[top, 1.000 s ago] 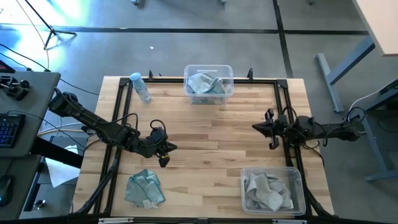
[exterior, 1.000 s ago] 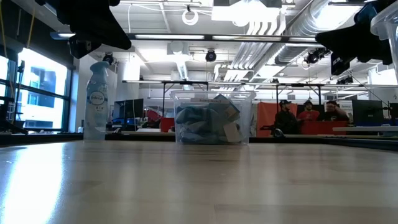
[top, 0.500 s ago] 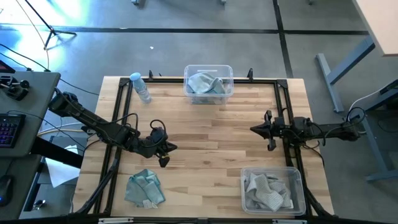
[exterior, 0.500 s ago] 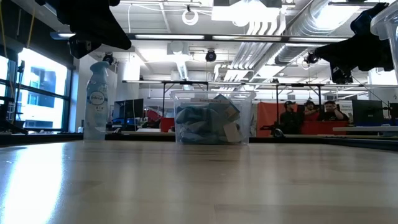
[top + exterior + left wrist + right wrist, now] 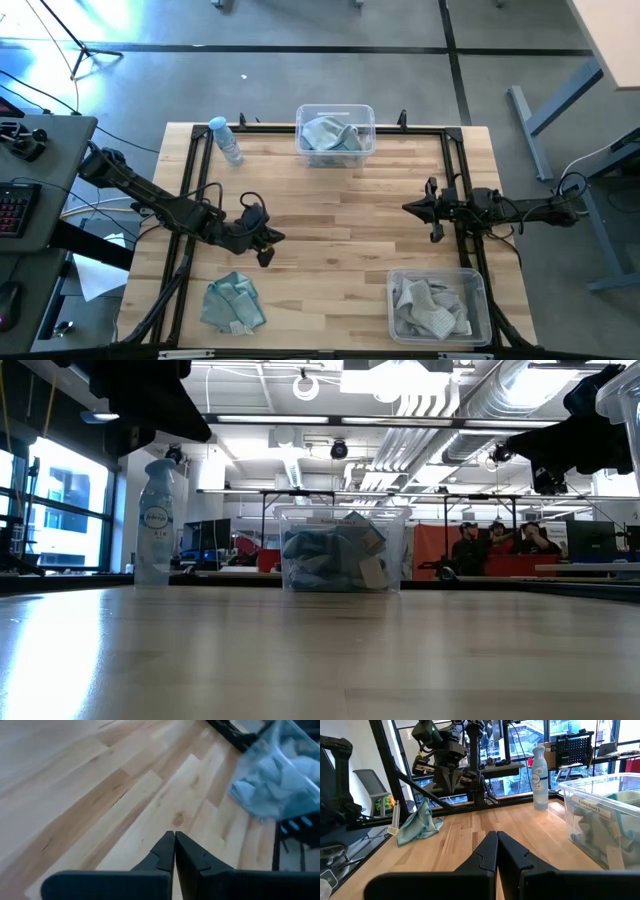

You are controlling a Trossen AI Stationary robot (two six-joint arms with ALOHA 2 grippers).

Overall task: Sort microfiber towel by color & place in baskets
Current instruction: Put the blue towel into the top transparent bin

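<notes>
- While one blue-teal towel (image 5: 232,303) lies loose on the tabletop (image 5: 340,215), the left tool (image 5: 265,247) hangs above bare wood with its fingers pressed together, holding nothing.
- The loose towel is at about seven o'clock from this tool, near the tabletop's near-left corner.
- The right tool (image 5: 432,210) waits over the right side, also closed and empty.
- To do the step well, I judge the left tool should open wide, descend on a raised fold, then carry the cloth to the basket of blue towels (image 5: 335,132) at twelve o'clock.
- The basket of grey towels (image 5: 437,305) stands at five o'clock.
- The low view does not show the loose towel.
</notes>
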